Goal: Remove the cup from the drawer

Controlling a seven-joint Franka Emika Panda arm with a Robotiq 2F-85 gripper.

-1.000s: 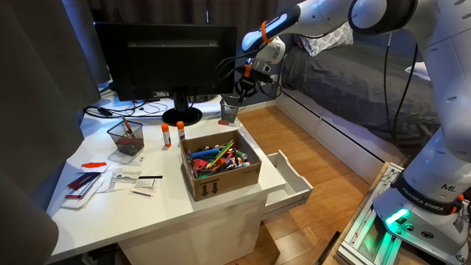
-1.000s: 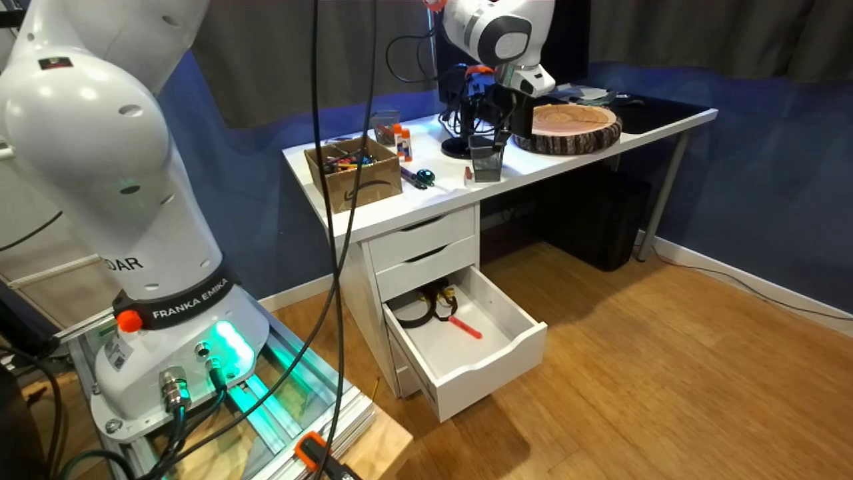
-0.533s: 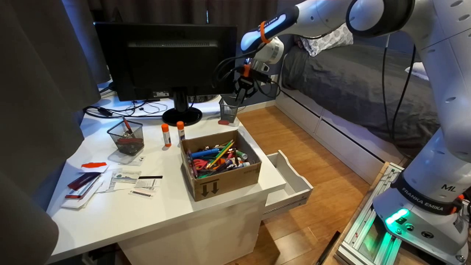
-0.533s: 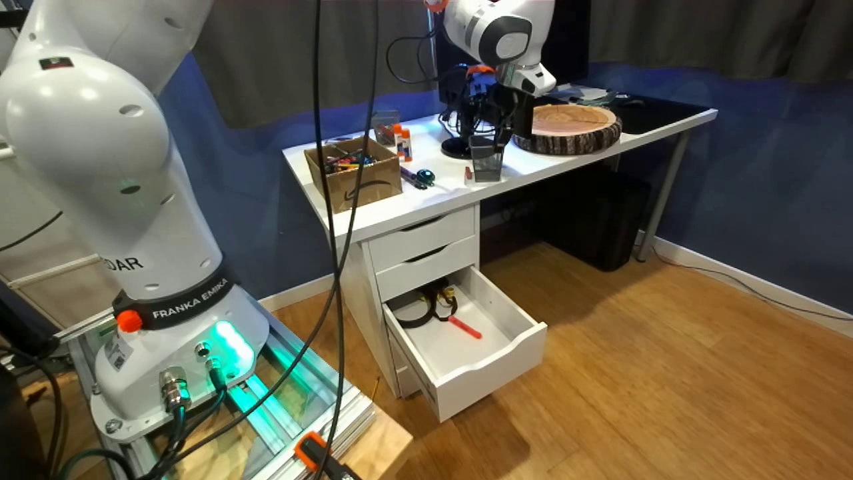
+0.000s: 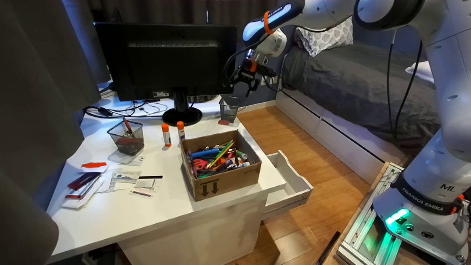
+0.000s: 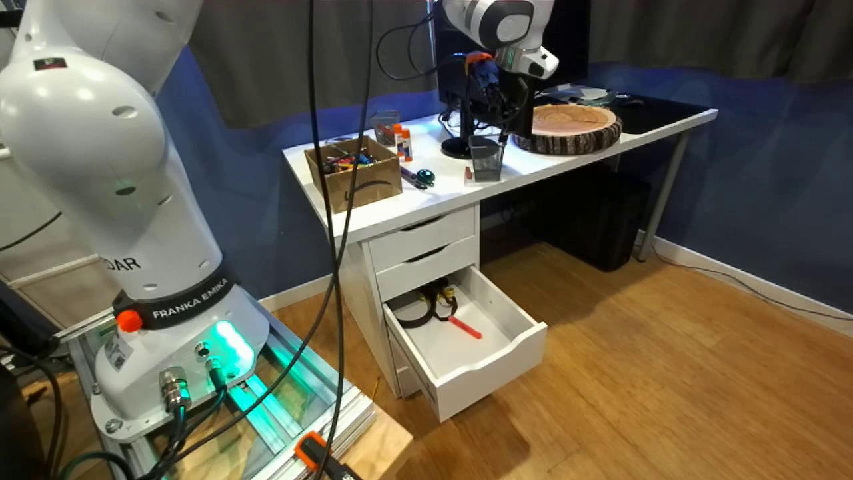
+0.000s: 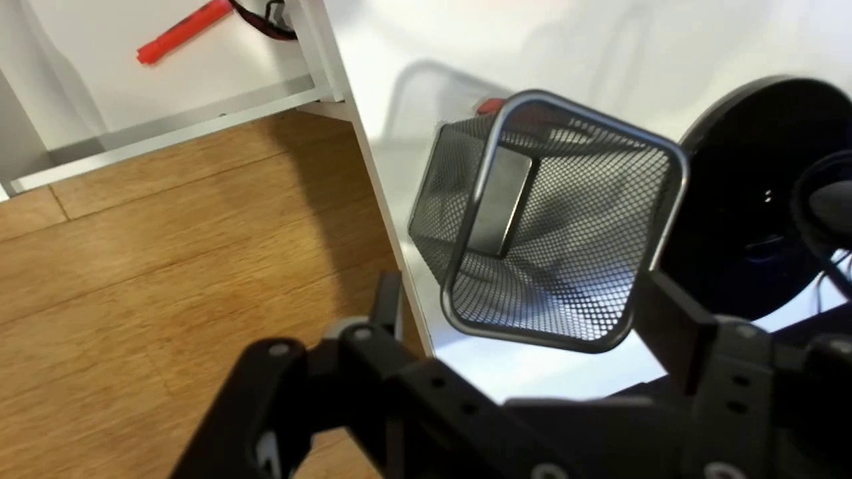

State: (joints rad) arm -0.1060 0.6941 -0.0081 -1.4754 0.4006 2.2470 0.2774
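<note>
Gripper (image 7: 522, 293) with jaws spread wide hangs above the cup (image 7: 579, 219); whether they touch cannot be told. Grey and mesh-sided, the cup stands upright on the white bench (image 5: 125, 224), near its edge. Just beside the cup lies a red item (image 5: 223, 122). Lower down, the drawer (image 6: 493, 373) is pulled open, a red pen (image 6: 464, 327) inside. A monitor (image 5: 173, 62) and brown box (image 5: 232, 182) also stand on the bench.

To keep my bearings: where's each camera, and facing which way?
An exterior view: above the near end of the desk, facing the monitor; arm at right.
An exterior view: beside the base, facing the open drawer; arm at left and top.
Wrist view: on the arm's end, looking down into the mesh cup; open gripper at bottom.
Both exterior views share the brown box; all three, that cup.
</note>
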